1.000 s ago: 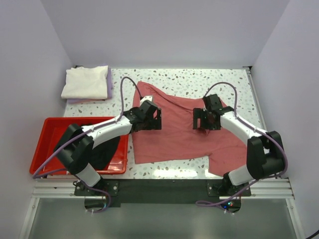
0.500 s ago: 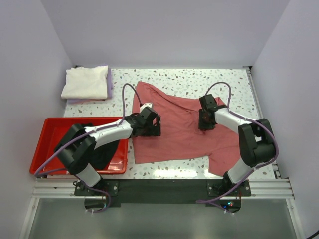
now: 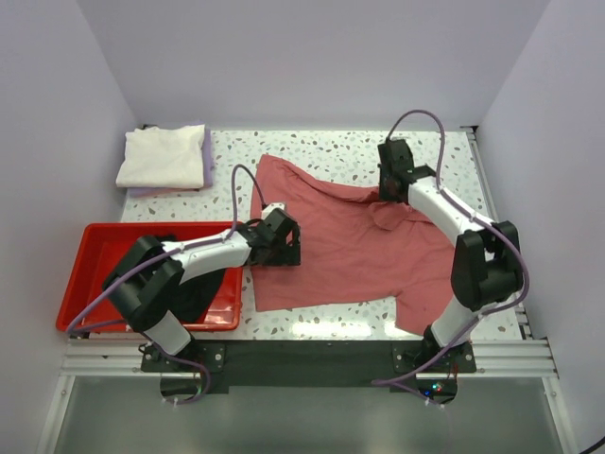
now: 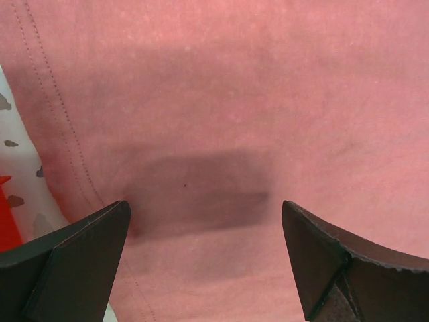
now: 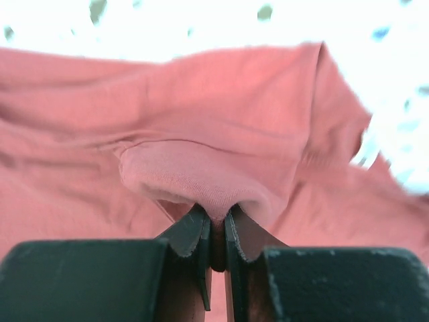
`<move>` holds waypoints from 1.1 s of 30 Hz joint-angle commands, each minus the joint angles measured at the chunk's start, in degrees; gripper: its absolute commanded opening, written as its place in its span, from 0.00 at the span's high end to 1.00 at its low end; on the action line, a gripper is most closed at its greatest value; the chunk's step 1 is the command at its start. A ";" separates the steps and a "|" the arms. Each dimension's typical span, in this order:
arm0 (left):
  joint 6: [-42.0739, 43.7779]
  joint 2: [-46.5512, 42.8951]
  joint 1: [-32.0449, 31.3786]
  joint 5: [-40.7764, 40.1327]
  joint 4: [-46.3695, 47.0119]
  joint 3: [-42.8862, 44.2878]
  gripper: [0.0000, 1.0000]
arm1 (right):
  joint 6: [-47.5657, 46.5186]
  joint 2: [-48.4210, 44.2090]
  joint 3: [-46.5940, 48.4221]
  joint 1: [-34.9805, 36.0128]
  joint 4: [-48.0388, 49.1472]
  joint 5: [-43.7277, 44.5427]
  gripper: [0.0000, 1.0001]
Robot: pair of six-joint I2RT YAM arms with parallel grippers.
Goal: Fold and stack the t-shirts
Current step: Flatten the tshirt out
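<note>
A dusty red t-shirt (image 3: 350,255) lies spread and rumpled on the speckled table (image 3: 331,147). My right gripper (image 3: 388,189) is at the shirt's far edge, shut on a pinched fold of its cloth. In the right wrist view the gripper (image 5: 216,231) holds the red t-shirt (image 5: 201,114), which bulges out above the tips. My left gripper (image 3: 286,248) hovers open over the shirt's left side. In the left wrist view the gripper (image 4: 204,261) has only flat red cloth (image 4: 221,100) between its fingers (image 4: 74,261), with a stitched hem at the left.
At the back left a folded cream-white t-shirt (image 3: 163,156) rests on a folded pale lavender one (image 3: 206,151). A rigid red tray (image 3: 104,265) at the near left holds a black t-shirt (image 3: 203,288), partly under my left arm. Walls close in on three sides.
My right gripper shut on the shirt near its middle and carried the pinched cloth toward the far edge. My left gripper shifted slightly nearer and leftward, staying open.
</note>
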 commanded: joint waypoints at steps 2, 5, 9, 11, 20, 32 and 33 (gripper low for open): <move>-0.77 -0.12 -0.24 -0.83 -1.33 -0.20 0.00 | -8.83 4.76 9.79 -1.02 3.08 4.20 0.90; -0.50 -0.29 -0.33 -0.48 -2.03 -0.20 0.00 | -14.28 9.77 15.76 -2.16 5.98 3.94 0.89; -0.33 -0.56 -0.33 0.49 -3.00 -0.11 0.00 | -23.75 17.58 23.84 -3.30 9.85 5.08 0.87; -0.33 -0.56 -0.33 0.31 -4.05 0.15 0.00 | -27.11 21.03 28.86 -3.48 11.43 7.45 0.87; 0.03 1.02 -0.33 0.40 -9.41 2.44 0.00 | -41.34 42.46 48.80 -6.29 27.31 12.96 0.69; 0.99 -0.55 -0.33 -0.13 -7.57 3.92 0.00 | -31.72 36.92 52.28 -6.38 18.56 8.60 0.01; 1.08 -0.56 -0.24 -0.30 -7.13 4.28 0.00 | -30.48 34.78 48.94 -6.38 16.03 7.90 0.01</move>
